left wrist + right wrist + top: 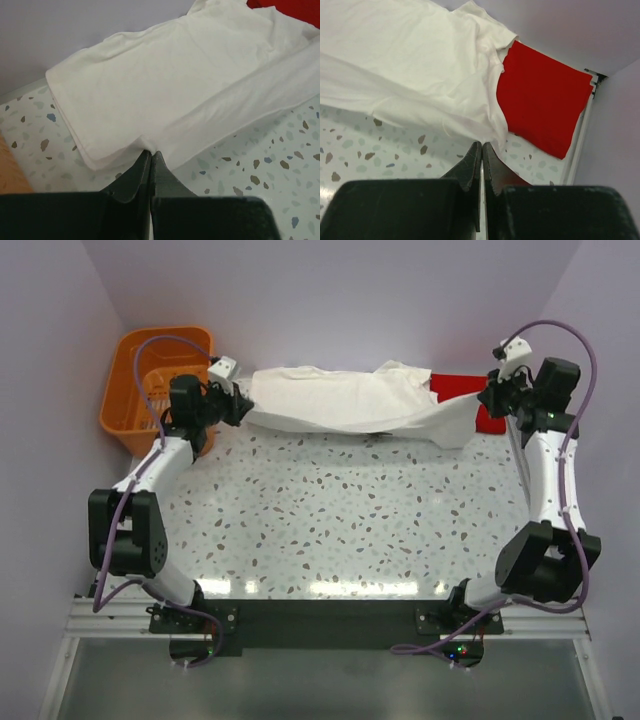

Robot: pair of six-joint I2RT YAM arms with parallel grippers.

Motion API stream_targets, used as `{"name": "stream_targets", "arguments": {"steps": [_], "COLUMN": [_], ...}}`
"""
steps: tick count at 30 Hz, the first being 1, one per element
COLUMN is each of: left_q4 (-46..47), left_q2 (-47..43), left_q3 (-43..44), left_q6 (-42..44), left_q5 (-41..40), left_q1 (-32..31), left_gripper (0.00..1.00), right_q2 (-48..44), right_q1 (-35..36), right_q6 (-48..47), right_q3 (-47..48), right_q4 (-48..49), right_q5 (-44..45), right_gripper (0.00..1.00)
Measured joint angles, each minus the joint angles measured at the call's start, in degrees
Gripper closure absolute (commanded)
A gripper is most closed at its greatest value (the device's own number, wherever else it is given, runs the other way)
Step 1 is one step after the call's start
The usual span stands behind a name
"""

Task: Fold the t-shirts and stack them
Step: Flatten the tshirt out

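Cream-white t-shirt (pixel 345 400): stretched along the table's (pixel 330 530) far edge, its right end overlapping the red t-shirt (pixel 542 97).
Left gripper (pixel 151 153): we see it pinched closed on the near hem.
Right gripper (pixel 482 146): likewise clamped on the cloth edge.
Risk: we judge uneven pulls could slip the hem free, or drag the red t-shirt askew.

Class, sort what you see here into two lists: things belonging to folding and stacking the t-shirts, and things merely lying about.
Job in hand:
cream-white t-shirt
red t-shirt
left tool and right tool, both shut on its edges

Lying about:
orange basket
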Motion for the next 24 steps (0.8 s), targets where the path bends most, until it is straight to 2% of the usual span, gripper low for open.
{"name": "stream_targets", "arguments": {"steps": [6, 12, 15, 16, 18, 20, 22, 24], "left_q4": [-16.7, -36.1, -43.7, -45.6, -50.2, -53.6, -53.9, -53.0], "left_q2": [-4.3, -12.2, -16.3, -17.3, -18.9, -19.5, -19.7, -19.8], "left_q3": [2.9, 2.2, -1.9, -3.2, -5.9, -7.0, -7.0, -7.0], "left_q6": [11.5, 26.8, 34.0, 35.8, 39.2, 41.1, 41.4, 40.9], "left_q5": [4.2, 8.4, 8.4, 8.0, 7.0, 6.6, 6.8, 7.2], "left_q1": [0.2, 0.3, 0.3, 0.3, 0.4, 1.4, 2.2, 2.5], "left_gripper": [1.00, 1.00, 0.90, 0.70, 0.51, 0.39, 0.35, 0.36], "right_q2": [-5.6, -16.6, -20.5, -21.4, -22.8, -22.9, -20.8, -17.2], "right_q1": [0.0, 0.0, 0.0, 0.0, 0.0, 0.0, 0.0, 0.1], "right_q6": [-13.0, -30.0, -38.1, -39.8, -43.4, -45.5, -45.5, -45.0], "right_q3": [3.1, -0.6, -3.8, -4.9, -6.3, -6.1, -4.6, -1.5], "right_q4": [-18.8, -41.4, -48.8, -50.3, -52.8, -54.4, -55.5, -56.0], "right_q5": [-0.5, -1.0, -0.6, 0.0, 1.5, 2.0, 1.9, 1.4], "right_gripper": [1.00, 1.00, 0.56, 0.45, 0.21, 0.18, 0.18, 0.28]}}
